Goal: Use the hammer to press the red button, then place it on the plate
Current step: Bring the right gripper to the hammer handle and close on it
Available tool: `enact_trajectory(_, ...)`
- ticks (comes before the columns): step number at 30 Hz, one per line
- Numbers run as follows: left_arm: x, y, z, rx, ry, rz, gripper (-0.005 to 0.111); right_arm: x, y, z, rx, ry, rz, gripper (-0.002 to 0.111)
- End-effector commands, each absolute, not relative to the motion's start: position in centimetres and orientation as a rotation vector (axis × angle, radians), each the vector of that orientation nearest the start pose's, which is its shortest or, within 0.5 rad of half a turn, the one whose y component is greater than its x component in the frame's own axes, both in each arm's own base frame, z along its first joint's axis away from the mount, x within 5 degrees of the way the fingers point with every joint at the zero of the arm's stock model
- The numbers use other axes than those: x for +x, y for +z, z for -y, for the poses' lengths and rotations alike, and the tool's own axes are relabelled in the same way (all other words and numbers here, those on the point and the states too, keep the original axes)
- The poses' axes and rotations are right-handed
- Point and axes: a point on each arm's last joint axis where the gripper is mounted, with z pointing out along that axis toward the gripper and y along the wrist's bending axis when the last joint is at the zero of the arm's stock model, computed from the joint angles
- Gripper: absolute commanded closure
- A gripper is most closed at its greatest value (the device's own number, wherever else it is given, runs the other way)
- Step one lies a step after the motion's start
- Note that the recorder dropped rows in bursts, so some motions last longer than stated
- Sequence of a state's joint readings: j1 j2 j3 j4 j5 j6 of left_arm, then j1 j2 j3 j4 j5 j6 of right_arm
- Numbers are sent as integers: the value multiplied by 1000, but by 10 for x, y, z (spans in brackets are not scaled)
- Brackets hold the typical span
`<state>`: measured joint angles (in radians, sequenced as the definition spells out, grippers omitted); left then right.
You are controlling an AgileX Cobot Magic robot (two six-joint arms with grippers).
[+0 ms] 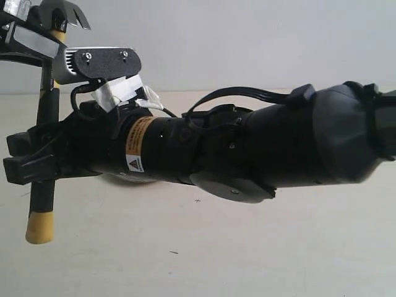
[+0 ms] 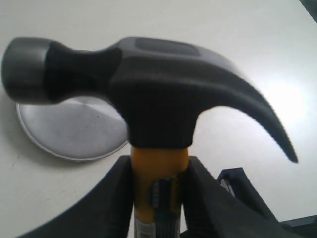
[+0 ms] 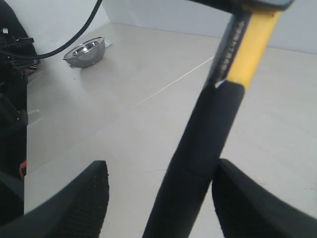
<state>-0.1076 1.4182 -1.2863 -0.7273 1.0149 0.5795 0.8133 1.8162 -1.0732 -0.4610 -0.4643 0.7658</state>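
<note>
Hammer (image 2: 158, 99), seemingly in left gripper (image 2: 158, 173)

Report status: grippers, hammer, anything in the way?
Left gripper shut on hammer neck, hammer upright. Right gripper open, straddling the handle. Plate nearby, partly behind the head; button not in view. Nothing seen in the way.

Both close wrist views share the hammer (image 2: 158, 99)

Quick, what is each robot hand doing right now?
Left gripper: shut on the claw hammer with dark metal head and yellow-necked black handle.
Right gripper: open, its fingers standing either side of the hammer's black handle.
</note>
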Motion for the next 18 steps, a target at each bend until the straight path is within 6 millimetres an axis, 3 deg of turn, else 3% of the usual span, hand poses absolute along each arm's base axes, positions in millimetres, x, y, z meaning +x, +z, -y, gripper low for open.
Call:
enact_trajectory(1, 281, 369, 86, 519, -779, -2291, 107, 271, 227, -313, -608, 968, -1834, 49)
enact_trajectory(14, 280, 369, 87, 534, -796, -2291, 107, 275, 226, -317, -568, 985, -1849, 49)
enact_trajectory(18, 280, 369, 87, 536, -797, -2292, 107, 277, 225, -316, -518, 1001, -1865, 54)
